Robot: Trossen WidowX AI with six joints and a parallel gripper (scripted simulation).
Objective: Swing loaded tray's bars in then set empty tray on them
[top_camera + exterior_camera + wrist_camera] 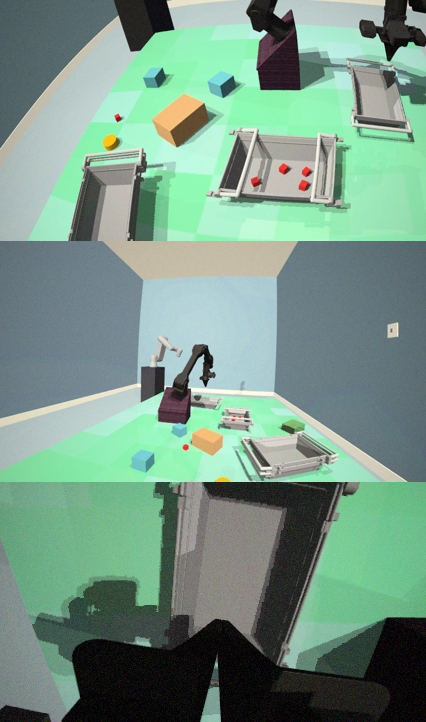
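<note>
Gripper (389, 55) (205, 383) (220, 626): clenched, tips together | Empty tray (373, 95) (206, 402) (240, 557): we see it upright below the tips | Loaded tray (275, 186) (236, 424): well apart, 2 bars (248, 162) (237, 418) across

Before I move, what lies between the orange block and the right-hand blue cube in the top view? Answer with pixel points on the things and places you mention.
Only bare tabletop (209, 104) separates them in the top view.

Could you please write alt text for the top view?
A grey tray holding four red blocks has both bars across its top. A black robot arm's closed, empty hand hangs by a second, empty grey tray; a third tray is partly cropped.
</note>
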